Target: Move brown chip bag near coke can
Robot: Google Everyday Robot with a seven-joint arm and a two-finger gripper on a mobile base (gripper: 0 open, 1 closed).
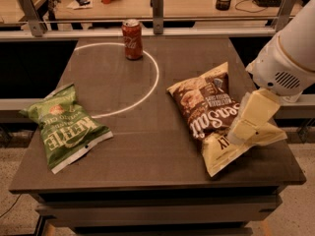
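The brown chip bag [204, 107] lies flat on the right half of the dark table [147, 146], with white "Sea Salt" script and a pale yellow near end. The coke can [132, 39] stands upright at the table's far edge, on a white circle line, well apart from the bag. My gripper [238, 134] hangs from the white arm [290, 58] at the right and sits low over the bag's near right yellow end, covering part of it. I cannot tell if it touches the bag.
A green "Kettle" chip bag [64, 127] lies on the table's left side. A white painted circle [147, 90] marks the far left. A rail with metal posts [157, 4] runs behind the table, with a cluttered desk beyond.
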